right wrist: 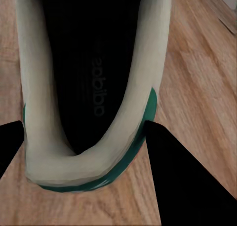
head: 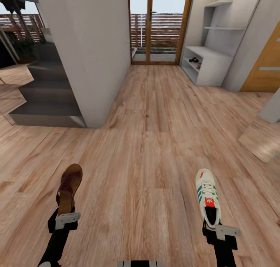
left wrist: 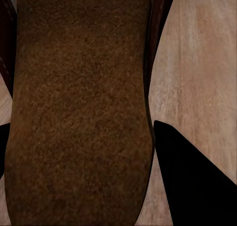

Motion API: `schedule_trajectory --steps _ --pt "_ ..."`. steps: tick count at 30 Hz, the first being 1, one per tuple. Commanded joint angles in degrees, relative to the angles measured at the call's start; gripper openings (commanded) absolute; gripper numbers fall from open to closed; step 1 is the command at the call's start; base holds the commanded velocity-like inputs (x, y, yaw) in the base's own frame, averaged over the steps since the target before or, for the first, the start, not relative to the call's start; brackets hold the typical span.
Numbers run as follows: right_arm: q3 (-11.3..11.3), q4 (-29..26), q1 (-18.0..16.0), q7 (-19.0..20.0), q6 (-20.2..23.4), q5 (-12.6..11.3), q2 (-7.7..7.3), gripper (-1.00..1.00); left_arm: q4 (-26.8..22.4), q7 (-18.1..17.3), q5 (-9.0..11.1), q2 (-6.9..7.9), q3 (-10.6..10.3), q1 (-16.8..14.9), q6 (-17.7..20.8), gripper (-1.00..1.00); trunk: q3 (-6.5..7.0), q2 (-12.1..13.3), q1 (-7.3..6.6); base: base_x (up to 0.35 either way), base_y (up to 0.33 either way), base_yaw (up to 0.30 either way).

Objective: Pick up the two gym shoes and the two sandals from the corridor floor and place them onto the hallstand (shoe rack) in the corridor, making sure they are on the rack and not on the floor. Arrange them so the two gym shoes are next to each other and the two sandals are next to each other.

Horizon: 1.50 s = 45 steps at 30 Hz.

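Observation:
My left gripper [head: 65, 217] is shut on the heel of a dark maroon-brown sandal [head: 70, 186], held above the corridor floor [head: 147, 142] at the lower left with its toe pointing away. The sandal's tan footbed [left wrist: 79, 112] lies between black fingers [left wrist: 197, 181]. At the lower right, my right gripper [head: 216, 227] is shut on the heel of a cream-white gym shoe [head: 207, 197] with green stripes. Its heel rim [right wrist: 74, 167] sits between dark fingers [right wrist: 192, 181]. The pale-grey hallstand [head: 212, 65] stands far back on the right. Small shoe-like shapes [head: 195, 61] rest on its shelves, too small to identify.
A grey wall block [head: 89, 57] and dark stairs [head: 46, 100] stand at the left. Glass doors [head: 155, 26] close the corridor's far end. A wooden door [head: 268, 65] and a tilted panel [head: 262, 142] are at the right. Open plank floor runs ahead to the hallstand.

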Motion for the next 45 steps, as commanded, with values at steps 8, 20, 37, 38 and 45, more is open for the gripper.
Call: schedule_trajectory --steps 8,20,37,38,45 --pt "0.00 -0.23 0.06 -0.04 -0.03 -0.05 0.09 -1.00 -0.01 0.02 -0.12 -0.01 -0.02 -0.01 0.02 -1.00 0.00 0.00 0.00 0.331 0.000 0.000" --pt "0.00 -0.29 0.08 -0.05 -0.03 -0.05 0.16 -1.00 -0.01 0.10 -0.14 -0.02 -0.02 0.01 0.01 -1.00 0.00 0.00 0.00 0.331 -0.037 0.000" --pt "0.07 -0.43 0.09 -0.05 -0.03 -0.05 0.23 -1.00 0.04 0.11 -0.21 -0.09 -0.02 0.00 0.07 -1.00 0.00 0.00 0.00 0.331 -0.081 0.000" --pt "0.07 -0.45 0.09 -0.05 -0.03 -0.05 0.24 -1.00 0.05 0.11 -0.21 -0.09 -0.02 0.01 0.07 -1.00 0.00 0.00 0.00 0.331 -0.084 0.000" --pt "0.08 -0.62 0.14 -0.05 -0.03 -0.05 0.24 -1.00 0.07 0.11 -0.21 -0.09 -0.02 0.02 0.09 -1.00 0.00 0.00 0.00 0.331 -0.085 0.000"
